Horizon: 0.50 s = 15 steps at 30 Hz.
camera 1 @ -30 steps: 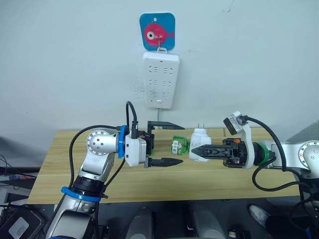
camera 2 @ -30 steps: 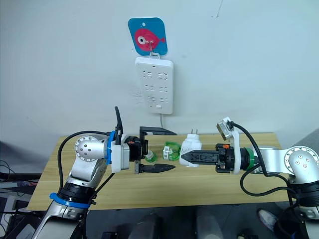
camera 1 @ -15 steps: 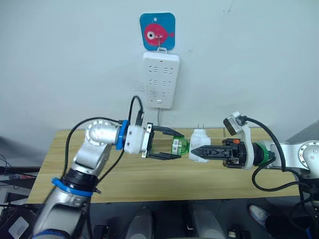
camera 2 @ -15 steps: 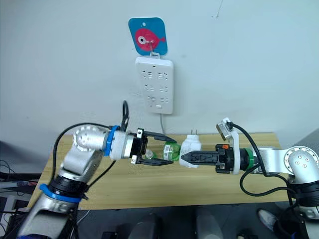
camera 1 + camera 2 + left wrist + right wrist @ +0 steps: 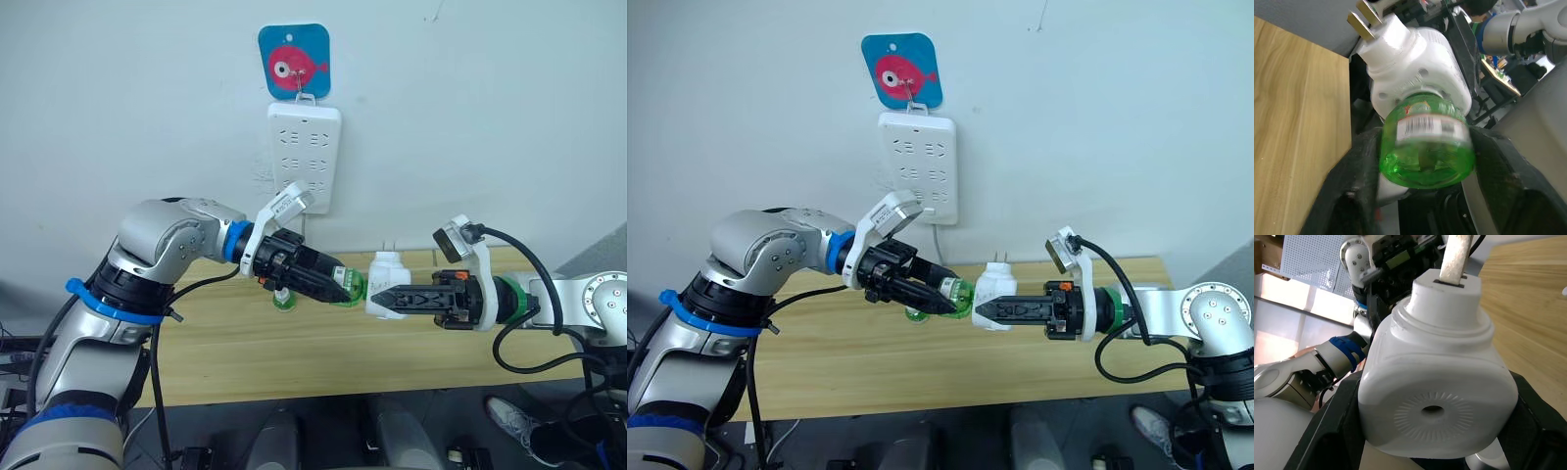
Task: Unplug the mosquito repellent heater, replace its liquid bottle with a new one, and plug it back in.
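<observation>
Here, the heater [image 5: 387, 281] hangs above the bench [image 5: 245, 343], below and to the right of the wall power strip [image 5: 304, 157], its prongs pointing up. The right gripper [image 5: 377, 297] is clamped across its white body; the left gripper [image 5: 1422, 169] is closed around the green bottle [image 5: 1425, 147] still seated in the heater. A second green bottle [image 5: 284, 299] stands on the bench just left of the heater. The heater looks light, rigid and smooth; the bottle, likely slippery, is best gripped around its sides.
</observation>
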{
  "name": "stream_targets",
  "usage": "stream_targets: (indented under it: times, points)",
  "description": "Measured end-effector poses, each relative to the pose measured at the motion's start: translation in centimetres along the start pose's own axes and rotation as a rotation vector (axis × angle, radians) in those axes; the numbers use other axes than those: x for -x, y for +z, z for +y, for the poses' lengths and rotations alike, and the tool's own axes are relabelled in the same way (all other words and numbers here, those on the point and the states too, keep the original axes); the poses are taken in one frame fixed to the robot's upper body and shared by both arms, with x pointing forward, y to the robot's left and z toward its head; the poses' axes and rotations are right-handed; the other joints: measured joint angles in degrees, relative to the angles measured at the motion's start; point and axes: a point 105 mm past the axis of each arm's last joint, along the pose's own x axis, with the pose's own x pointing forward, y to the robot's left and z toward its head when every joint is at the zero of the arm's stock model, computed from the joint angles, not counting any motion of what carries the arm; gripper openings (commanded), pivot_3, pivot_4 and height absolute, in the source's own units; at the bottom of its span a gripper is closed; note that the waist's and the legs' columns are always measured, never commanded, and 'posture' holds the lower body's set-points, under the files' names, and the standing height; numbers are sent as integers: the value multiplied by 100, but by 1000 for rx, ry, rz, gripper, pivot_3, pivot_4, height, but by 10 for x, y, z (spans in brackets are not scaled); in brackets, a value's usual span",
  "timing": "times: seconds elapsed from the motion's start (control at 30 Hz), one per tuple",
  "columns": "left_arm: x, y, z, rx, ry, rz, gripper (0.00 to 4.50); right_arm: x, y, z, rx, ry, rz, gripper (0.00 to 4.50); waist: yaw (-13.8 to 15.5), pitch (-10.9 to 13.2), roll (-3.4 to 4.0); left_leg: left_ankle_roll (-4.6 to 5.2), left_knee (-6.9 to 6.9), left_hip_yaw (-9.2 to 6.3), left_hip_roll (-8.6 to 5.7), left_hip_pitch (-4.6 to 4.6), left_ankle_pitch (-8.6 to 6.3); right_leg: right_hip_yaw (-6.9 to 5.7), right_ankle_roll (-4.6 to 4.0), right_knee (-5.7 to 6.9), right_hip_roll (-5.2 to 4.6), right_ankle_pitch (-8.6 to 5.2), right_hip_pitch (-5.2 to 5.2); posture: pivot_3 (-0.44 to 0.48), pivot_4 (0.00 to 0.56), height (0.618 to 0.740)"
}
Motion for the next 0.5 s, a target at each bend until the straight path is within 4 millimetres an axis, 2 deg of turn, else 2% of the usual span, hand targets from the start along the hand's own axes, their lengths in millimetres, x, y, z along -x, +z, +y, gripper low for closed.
stream_targets:
  times: [0.07,0.17,0.27,0.4,0.5]
  points:
    - [0,-1,0,-58,10,-7,4469,0,0,0,-1,-1,0,3088,5,0,0,0,2,3,-3,0,0,2,0,0,-4,0,1,-67,181,740]
    - [5,0,-3,-220,53,-20,4493,1,-1,-1,-8,-3,-3,3088,7,0,0,0,1,8,-4,2,0,6,0,-3,-9,0,1,-62,182,740]
    - [10,-9,-6,-317,86,11,4493,3,-3,-5,-27,-16,-11,3088,19,0,0,0,-1,5,-5,-1,0,2,0,-4,-10,0,0,-59,183,740]
    - [15,-25,-10,-594,155,53,4493,8,-2,-7,-31,-34,-23,3088,59,-1,1,-1,-1,10,-6,-2,0,5,-1,-8,-16,1,0,-54,182,740]
    - [17,-27,-11,-827,203,48,4493,9,-1,-9,-39,-39,-31,3088,140,-1,2,0,1,14,-10,2,0,6,-1,-8,-19,1,6,-49,182,740]
